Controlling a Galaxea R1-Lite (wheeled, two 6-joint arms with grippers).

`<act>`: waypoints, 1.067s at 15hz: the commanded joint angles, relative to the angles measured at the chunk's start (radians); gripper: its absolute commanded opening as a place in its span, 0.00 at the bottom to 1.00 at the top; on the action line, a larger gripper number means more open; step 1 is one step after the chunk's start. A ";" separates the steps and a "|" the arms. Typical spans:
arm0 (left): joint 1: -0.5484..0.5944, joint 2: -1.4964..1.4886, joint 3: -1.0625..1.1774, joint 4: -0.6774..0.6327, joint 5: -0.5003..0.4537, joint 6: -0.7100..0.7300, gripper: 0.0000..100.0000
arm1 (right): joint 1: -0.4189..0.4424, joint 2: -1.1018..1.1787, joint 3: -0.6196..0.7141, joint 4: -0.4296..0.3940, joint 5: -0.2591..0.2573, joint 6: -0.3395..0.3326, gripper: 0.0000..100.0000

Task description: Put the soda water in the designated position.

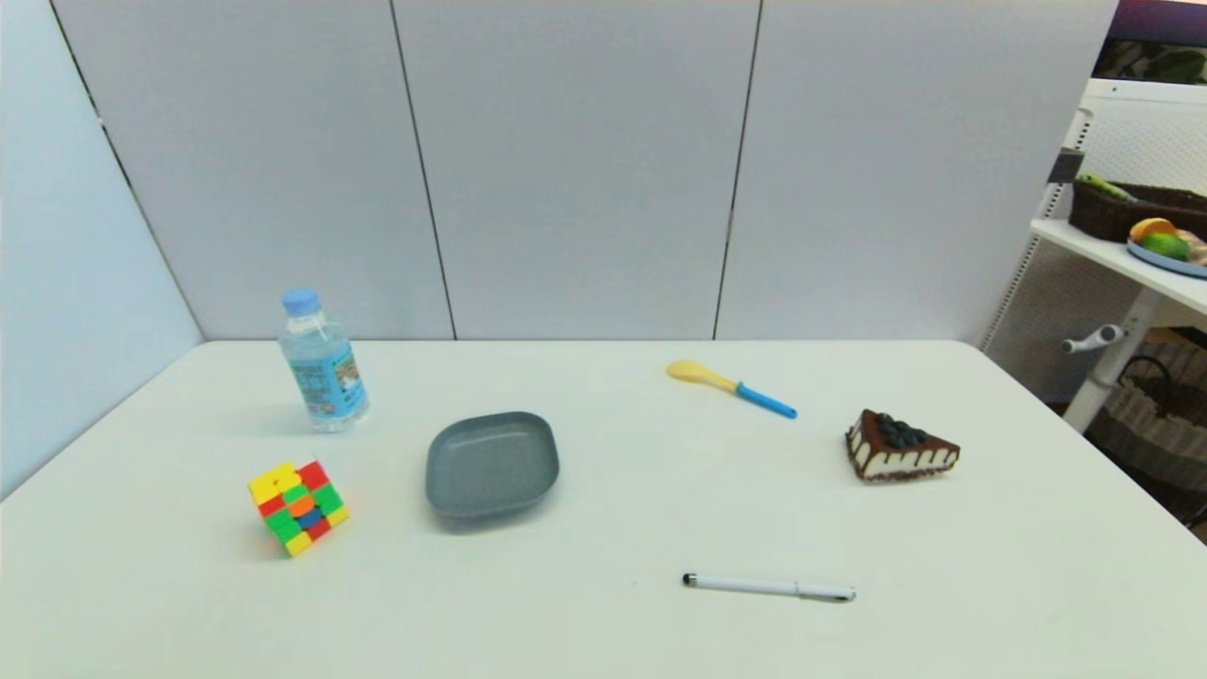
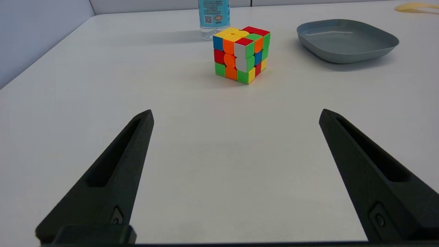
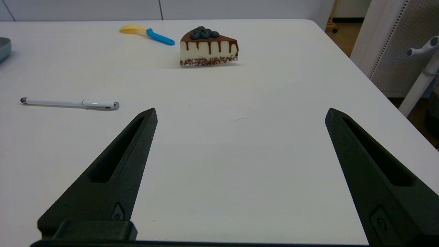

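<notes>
Both jaws gape wide, holding nothing, low over the white desk [image 1: 603, 622]'s near edge; far left stands the clear blue-capped soda water [image 1: 322, 363], its blue label unreadable bar a QR code.

Soda water [image 1: 323, 363] — light-blue cap, blue label; grey plate [image 1: 491, 464]; multicoloured cube [image 1: 297, 506]; yellow-and-blue spoon [image 1: 731, 387].

You get bright, even overhead light, soft short shadows under the grey plate [image 1: 491, 464] and puzzle cube [image 1: 297, 507], no glare on the white table [image 1: 603, 528], mild bending at head-view edges.
</notes>
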 commanded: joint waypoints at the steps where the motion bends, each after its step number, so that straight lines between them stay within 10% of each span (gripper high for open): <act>1: 0.000 0.002 0.000 0.000 0.000 0.000 1.00 | 0.000 0.001 0.000 0.000 0.000 0.000 1.00; 16: 0.000 0.002 0.018 -0.046 0.003 0.006 1.00 | 0.000 0.001 0.000 0.000 0.000 0.000 1.00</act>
